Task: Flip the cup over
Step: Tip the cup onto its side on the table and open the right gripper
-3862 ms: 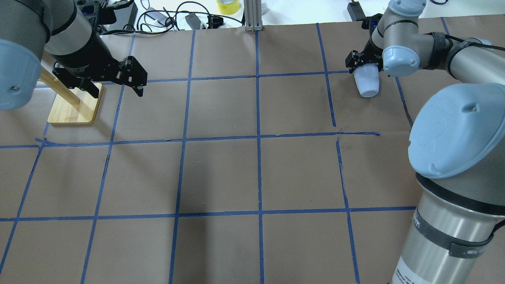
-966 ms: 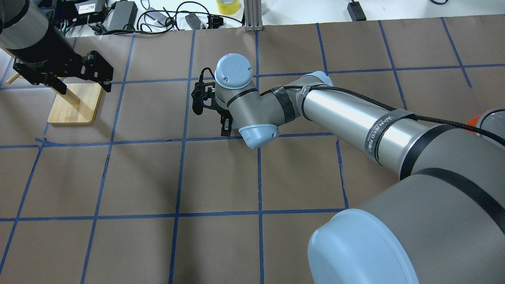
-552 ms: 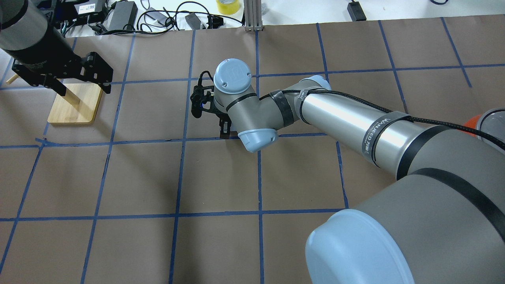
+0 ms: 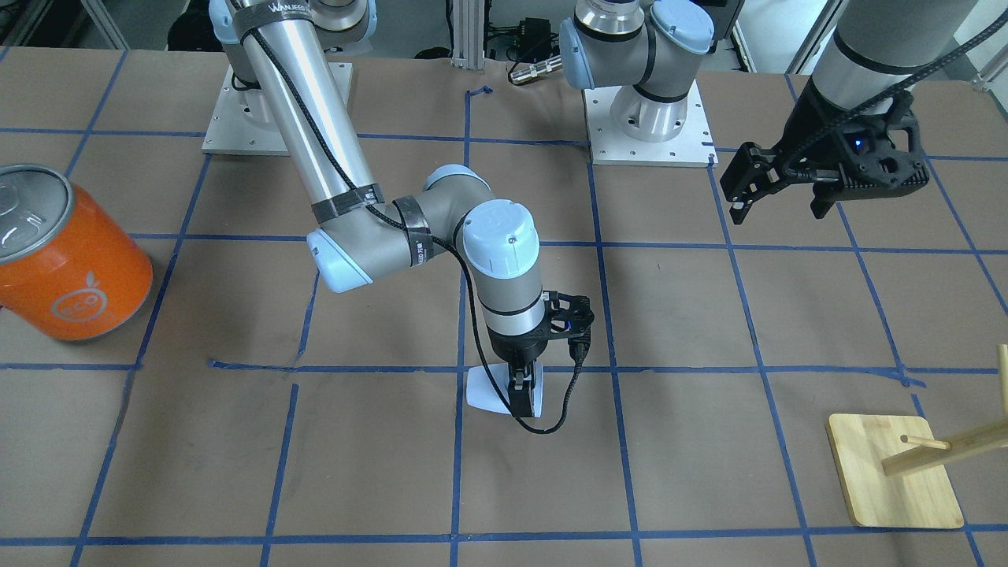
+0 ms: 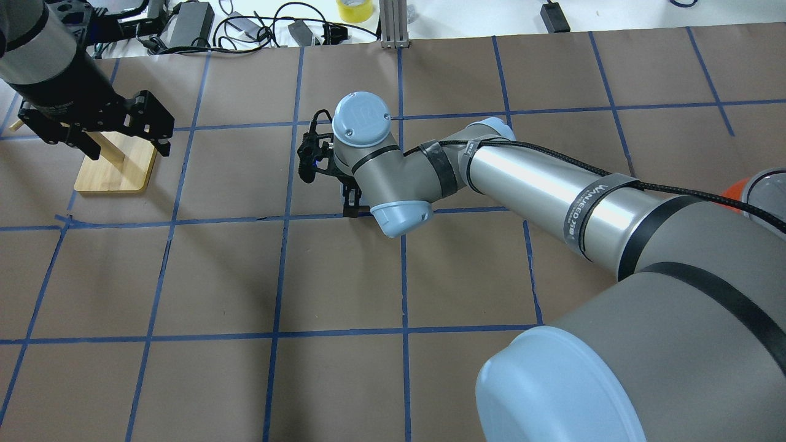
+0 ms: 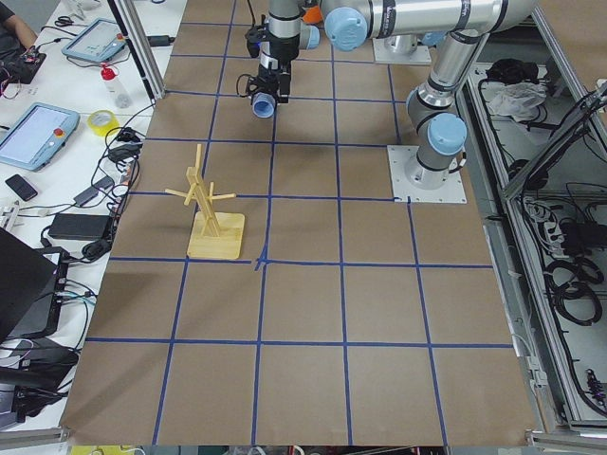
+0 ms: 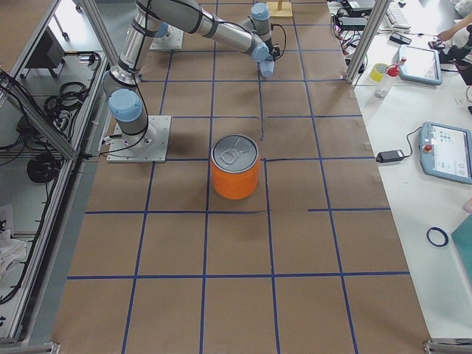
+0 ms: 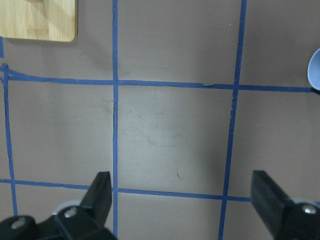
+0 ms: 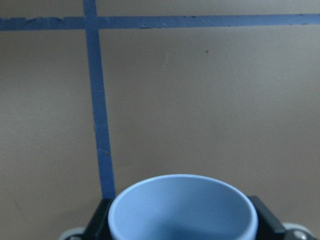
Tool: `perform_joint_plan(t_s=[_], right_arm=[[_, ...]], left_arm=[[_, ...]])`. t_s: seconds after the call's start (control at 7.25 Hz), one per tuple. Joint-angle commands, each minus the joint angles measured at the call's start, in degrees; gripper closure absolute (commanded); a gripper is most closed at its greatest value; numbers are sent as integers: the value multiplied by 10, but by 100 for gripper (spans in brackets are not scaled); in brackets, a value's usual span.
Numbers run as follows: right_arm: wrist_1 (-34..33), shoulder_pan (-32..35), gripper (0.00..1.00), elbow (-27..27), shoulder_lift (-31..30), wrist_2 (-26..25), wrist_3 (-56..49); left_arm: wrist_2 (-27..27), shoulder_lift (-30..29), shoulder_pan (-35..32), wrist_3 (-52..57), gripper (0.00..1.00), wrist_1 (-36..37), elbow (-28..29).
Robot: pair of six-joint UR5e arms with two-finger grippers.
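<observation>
- The right jaws are open around the cup, one finger on each side. In the right wrist view its open mouth faces the camera.
- The cup sits low and tilted near the middle of the table, right by a crossing of the blue tape lines. Can't tell if it's actually touching the surface.
- The left jaws are spread wide with nothing in them, hanging well off to the side above the table. The left wrist view shows only bare brown paper between the fingers.
- A wooden peg stand is close by on that side, and its base shows in the wrist view's corner too.
- The table is covered in brown paper, gridded into squares with that tape.
- A big orange can with a silver top stands well apart on the right arm's side.
- Both arms are bolted to pale base plates at the table's edge.
- Beyond the far edge there's a white bench with cables, power bricks and a yellow tape roll.
- Touchscreen pendants lie on the side benches.
</observation>
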Motion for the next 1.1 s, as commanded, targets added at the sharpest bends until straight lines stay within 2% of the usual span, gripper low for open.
perform_joint_plan(t_s=[0.0,0.28,0.41,0.69,0.97], right_arm=[[-1,0,0,0,-2,10,1],[6,-7,0,-6,-26,9,6],[29,-15,0,-8,-64,9,6],[114,-62,1,-8,-121,35,9],[179,-107,1,-7,-178,36,25]], left_arm=[[1,0,1,-4,0,-1,-3],[1,10,0,4,0,-7,-22],[-5,12,0,5,0,-6,-25],[-24,-14,-4,2,0,14,-41],[-108,-47,-5,-7,0,92,-74]])
